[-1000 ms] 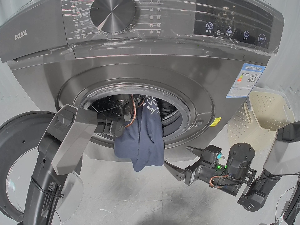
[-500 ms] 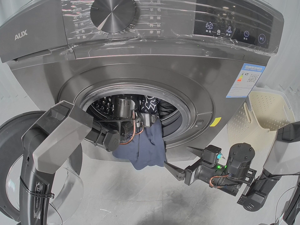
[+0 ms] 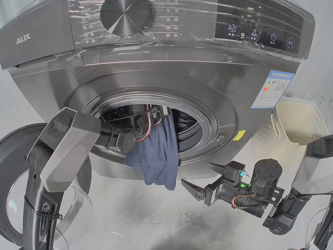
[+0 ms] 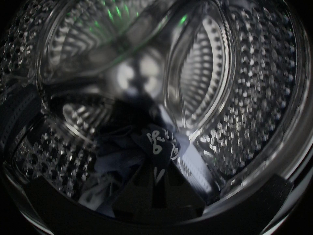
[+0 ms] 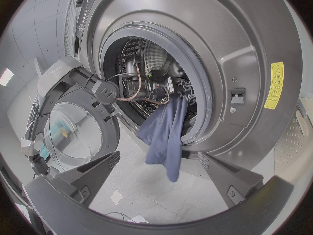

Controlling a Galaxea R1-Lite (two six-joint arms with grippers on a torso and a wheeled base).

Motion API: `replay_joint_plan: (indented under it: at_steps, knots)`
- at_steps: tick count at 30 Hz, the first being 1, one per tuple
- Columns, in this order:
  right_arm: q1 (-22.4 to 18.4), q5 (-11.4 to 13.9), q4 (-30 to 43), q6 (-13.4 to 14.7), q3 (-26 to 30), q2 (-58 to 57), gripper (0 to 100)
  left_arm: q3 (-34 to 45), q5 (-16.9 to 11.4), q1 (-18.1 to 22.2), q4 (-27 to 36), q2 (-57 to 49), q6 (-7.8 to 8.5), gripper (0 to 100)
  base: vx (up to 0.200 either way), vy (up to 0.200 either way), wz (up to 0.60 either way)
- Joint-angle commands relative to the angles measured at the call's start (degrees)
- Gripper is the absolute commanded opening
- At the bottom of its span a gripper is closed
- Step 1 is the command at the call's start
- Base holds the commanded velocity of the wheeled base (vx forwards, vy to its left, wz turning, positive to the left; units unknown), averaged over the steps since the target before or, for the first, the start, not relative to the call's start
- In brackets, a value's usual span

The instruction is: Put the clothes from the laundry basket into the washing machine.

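Garment (image 3: 158,153): soft, light, limp; tail hangs outside the washing machine (image 3: 225,122).
Left jaws: clamped on its upper fold.
Right jaws: apart, empty.
Best hold: probably the tail.

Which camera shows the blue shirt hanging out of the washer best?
The right wrist view: the shirt hangs in full sight, from the drum over the rim to its loose end. The head view has the left arm across its top. The left wrist view catches a dark bunched part inside.
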Motion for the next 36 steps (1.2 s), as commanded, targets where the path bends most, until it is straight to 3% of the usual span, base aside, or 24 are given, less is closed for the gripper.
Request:
replay_joint_plan:
  at_steps: [1,7,8,16,19,22,25,26,31,36]
  knots:
    - [-0.02,0.01,-0.01,0.08,-0.1,0.04,100,-8.51,1.84,0.71,-3.39,3.97,-0.74,0,0.0,0.0,0.0]
    - [-0.02,0.01,-0.01,-0.01,-0.1,0.04,100,-4.47,1.93,0.62,-4.0,3.09,-0.74,0,0.0,0.0,0.0]
    - [0.07,0.01,-0.01,0.08,-0.1,0.04,100,-2.53,2.01,0.54,-4.09,2.3,-0.65,100,0.0,0.0,0.0]
    - [0.07,0.01,-0.01,-0.01,-0.1,0.13,100,15.31,0.43,-1.05,-2.16,-6.14,-0.3,100,0.0,0.0,0.0]
    - [0.07,0.01,-0.01,-0.01,-0.1,0.13,100,18.47,-0.36,-1.22,-0.93,-7.46,0.14,100,0.0,0.0,0.0]
    - [0.07,0.01,-0.01,0.08,-0.02,0.13,100,22.43,-3.08,-1.31,-0.05,-8.25,0.49,100,0.0,0.0,0.0]
    - [0.07,0.01,-0.01,0.08,-0.1,0.13,100,22.78,-3.17,-1.13,0.66,-7.55,1.37,100,0.0,0.0,0.0]
    - [0.07,0.01,-0.01,0.08,-0.1,0.13,100,22.87,-3.17,-1.05,0.74,-7.2,1.72,0,0.0,0.0,0.0]
    - [0.07,0.01,-0.01,0.08,-0.1,0.13,100,19.7,-3.17,-0.61,0.66,-3.42,2.69,0,0.0,0.0,0.0]
    - [0.07,0.01,-0.01,0.08,-0.19,0.13,100,13.02,-3.35,0.1,1.36,-2.01,1.99,0,0.0,0.0,0.0]
